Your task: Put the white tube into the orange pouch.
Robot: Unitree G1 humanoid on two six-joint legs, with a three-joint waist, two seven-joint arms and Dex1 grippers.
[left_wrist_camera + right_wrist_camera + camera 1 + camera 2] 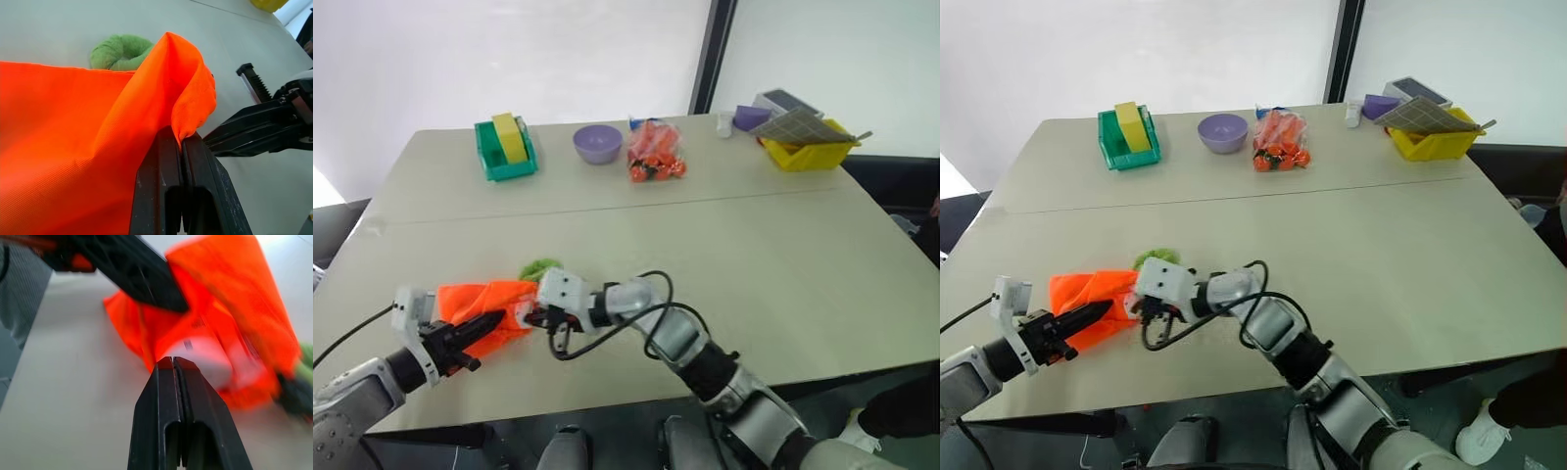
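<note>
The orange pouch (484, 304) lies near the table's front left edge, its green pull (540, 266) just behind it. My left gripper (494, 321) is shut on a fold of the pouch's fabric (181, 112) at the open end and holds it up. My right gripper (533, 318) is shut with nothing between its fingers, its tips right at the pouch's mouth, beside the left fingers. In the right wrist view a blurred white shape, the white tube (210, 360), sits inside the pouch's opening just past my fingertips (166, 367).
Along the table's far side stand a green bin (504, 152) with a yellow block, a purple bowl (597, 144), a clear bag of orange-red items (656, 154), a tiny white bottle (724, 124) and a yellow bin (803, 149).
</note>
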